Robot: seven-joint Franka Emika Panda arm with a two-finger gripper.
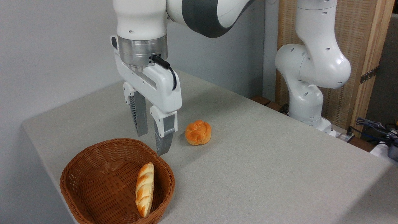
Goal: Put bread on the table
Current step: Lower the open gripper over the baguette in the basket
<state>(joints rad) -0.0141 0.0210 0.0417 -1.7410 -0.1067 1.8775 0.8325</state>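
Hanging left of centre, my gripper [152,138] is spread apart and grasps nothing, its fingertips above the basket. Below me the table [264,161] fills most of the frame. At lower left sits the wicker basket [93,174], the bread [145,189] lying against its right inner wall. Near my fingers, right of them, a small orange bun [198,132] rests on the cloth.

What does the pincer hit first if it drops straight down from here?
Probably the bread in the basket. The open pincer points down with its tips hanging above the basket, and depth is hard to judge from one view. The bread lies roughly below it, likely on that line.
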